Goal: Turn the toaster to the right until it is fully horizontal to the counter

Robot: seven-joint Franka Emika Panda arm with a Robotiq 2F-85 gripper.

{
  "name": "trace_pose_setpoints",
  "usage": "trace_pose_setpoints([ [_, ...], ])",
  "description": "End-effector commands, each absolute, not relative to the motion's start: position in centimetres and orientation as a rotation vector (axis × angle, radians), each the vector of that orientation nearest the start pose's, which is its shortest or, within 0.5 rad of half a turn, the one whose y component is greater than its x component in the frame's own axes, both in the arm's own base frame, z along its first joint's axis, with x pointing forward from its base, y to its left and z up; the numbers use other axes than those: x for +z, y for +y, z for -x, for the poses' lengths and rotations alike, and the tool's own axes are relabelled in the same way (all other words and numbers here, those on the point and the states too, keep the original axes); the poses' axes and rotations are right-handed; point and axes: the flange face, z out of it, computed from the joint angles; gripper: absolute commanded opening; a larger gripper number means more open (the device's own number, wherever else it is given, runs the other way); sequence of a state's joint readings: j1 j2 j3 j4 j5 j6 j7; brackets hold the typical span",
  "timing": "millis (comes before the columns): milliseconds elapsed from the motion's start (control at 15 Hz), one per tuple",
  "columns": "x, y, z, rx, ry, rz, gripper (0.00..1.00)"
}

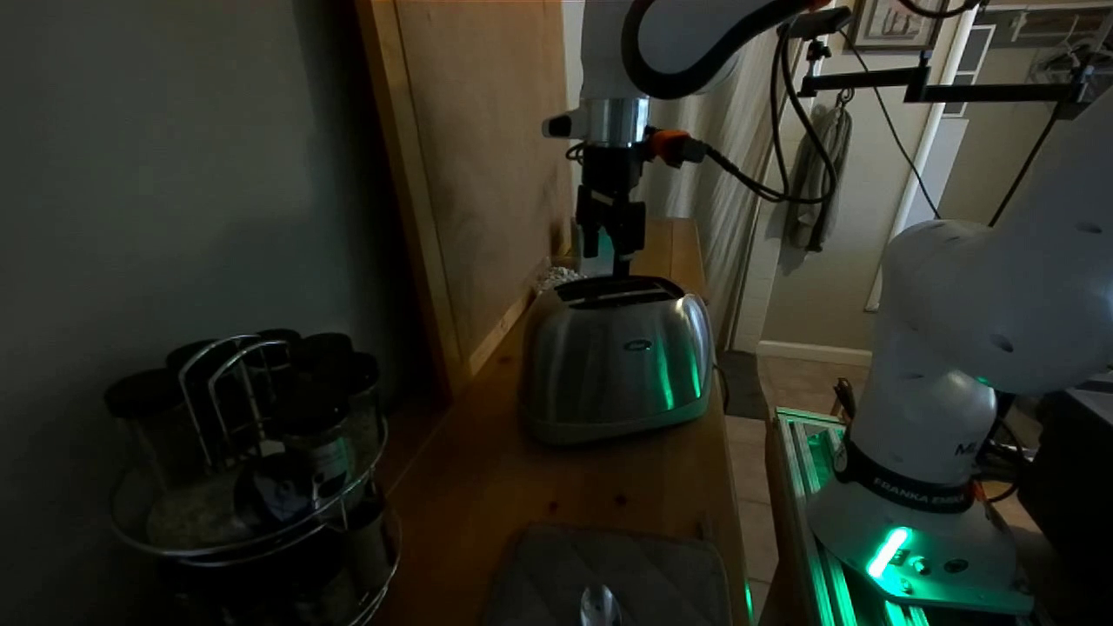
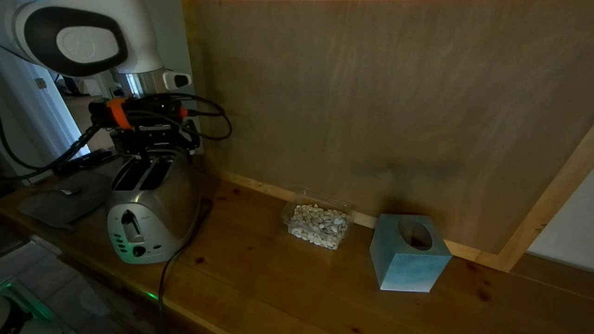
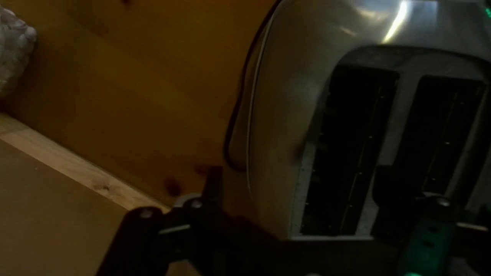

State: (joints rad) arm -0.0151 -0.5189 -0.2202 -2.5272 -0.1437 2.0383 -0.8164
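The silver toaster (image 1: 609,374) stands upright on the brown wooden counter (image 1: 461,496). It sits at a slant to the counter's edge. In an exterior view, the toaster (image 2: 174,208) shows its lever end; its cord trails over the counter (image 2: 260,273). My gripper (image 1: 607,259) points down at the top of the toaster. In the wrist view the gripper (image 3: 299,172) is open. One finger is over the strip between the slots of the toaster (image 3: 284,115); the other is outside its panel-facing side. Whether a finger touches the metal is too dark to tell.
A pale wooden panel (image 2: 371,102) rises along the counter's back. A clear box of pebbles (image 2: 320,225) and a blue tissue box (image 2: 410,253) stand by it. A wire rack of jars (image 1: 261,452) and a grey mat (image 1: 556,574) with a spoon (image 1: 600,604) lie beyond the toaster's long side away from the pebbles.
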Motion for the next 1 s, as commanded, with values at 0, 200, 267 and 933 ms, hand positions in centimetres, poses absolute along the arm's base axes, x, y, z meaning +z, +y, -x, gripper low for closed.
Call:
trace_pose_setpoints([
  [0, 44.3, -10.7, -37.0, -0.022, -1.021, 2.972, 1.00],
  [200, 43.5, -10.9, -36.8, -0.007, -1.009, 2.962, 1.00],
  [267, 43.3, -10.9, -36.7, -0.002, -1.004, 2.960, 1.00],
  [933, 42.0, -11.0, -36.7, 0.001, -1.015, 2.948, 0.45],
])
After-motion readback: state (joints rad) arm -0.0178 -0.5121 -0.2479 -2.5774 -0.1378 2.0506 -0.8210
